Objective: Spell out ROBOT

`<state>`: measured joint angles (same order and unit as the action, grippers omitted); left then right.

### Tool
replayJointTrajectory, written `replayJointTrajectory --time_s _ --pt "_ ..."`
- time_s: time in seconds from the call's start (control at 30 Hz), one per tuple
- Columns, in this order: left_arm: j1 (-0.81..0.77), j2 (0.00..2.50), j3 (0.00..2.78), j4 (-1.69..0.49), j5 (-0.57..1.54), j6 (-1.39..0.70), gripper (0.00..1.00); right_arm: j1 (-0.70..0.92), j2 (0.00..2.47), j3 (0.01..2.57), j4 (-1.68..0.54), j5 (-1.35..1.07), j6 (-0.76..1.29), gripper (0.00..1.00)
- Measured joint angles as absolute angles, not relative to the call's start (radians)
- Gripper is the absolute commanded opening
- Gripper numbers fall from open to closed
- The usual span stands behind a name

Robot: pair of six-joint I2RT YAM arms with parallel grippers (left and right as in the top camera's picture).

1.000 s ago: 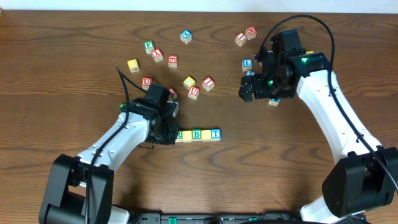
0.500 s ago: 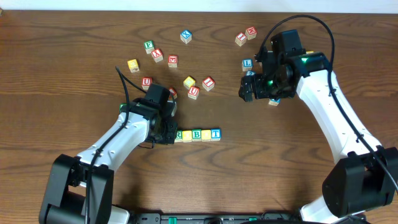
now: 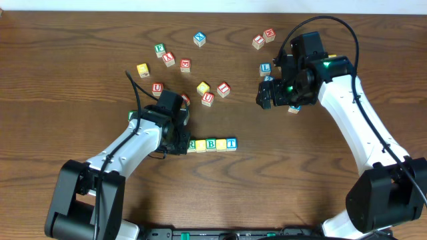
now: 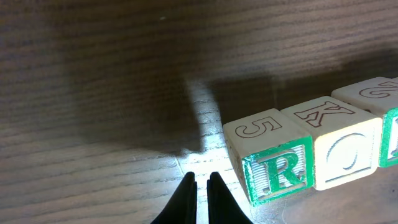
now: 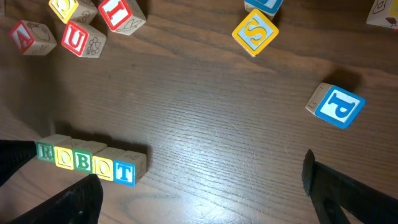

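Overhead, we are seeing ROBOT point(image 3: 211, 144) lying toward the bench's point(image 3: 67, 40) front edge; left fingers point(image 4: 188, 194) pressed together, right fingers point(image 5: 348, 196) gaping, both empty.

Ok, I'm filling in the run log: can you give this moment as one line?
row: ROBOT cubes lined up | left gripper: shut, beside R cube | right gripper: open, empty

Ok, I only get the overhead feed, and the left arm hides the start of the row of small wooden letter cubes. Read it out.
Observer: The right wrist camera reads ROBOT: green R cube, first yellow O cube, green B cube, second yellow O cube, blue T cube.
Operator: Report the left gripper.
Observer: The left gripper is shut and empty, its tips just clear of the green R cube.
Operator: Now the right.
Observer: The right gripper is wide open, holding nothing.
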<state>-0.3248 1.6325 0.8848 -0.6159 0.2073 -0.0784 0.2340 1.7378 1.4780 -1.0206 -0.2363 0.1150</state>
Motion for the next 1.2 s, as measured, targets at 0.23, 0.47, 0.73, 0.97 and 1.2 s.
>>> replayJointTrajectory --time_s 0.23,0.47,0.73,0.97,1.2 --pt "-0.325 1.633 0.885 -0.612 0.223 -0.078 0.07 0.234 1.738 1.478 -1.021 -0.236 0.115 0.99" --pt "-0.325 1.633 0.885 -0.612 0.283 -0.074 0.07 0.234 1.738 1.478 -1.021 -0.236 0.115 0.99" --pt "-0.325 1.633 0.885 -0.613 0.287 -0.074 0.07 0.234 1.738 1.478 -1.021 -0.236 0.115 0.99" --pt "-0.325 1.633 0.885 -0.617 0.256 -0.082 0.07 0.234 1.738 1.478 -1.021 -0.236 0.115 0.99" --pt "-0.325 1.633 0.885 -0.617 0.199 -0.124 0.08 0.234 1.738 1.478 -1.021 -0.236 0.115 0.99"
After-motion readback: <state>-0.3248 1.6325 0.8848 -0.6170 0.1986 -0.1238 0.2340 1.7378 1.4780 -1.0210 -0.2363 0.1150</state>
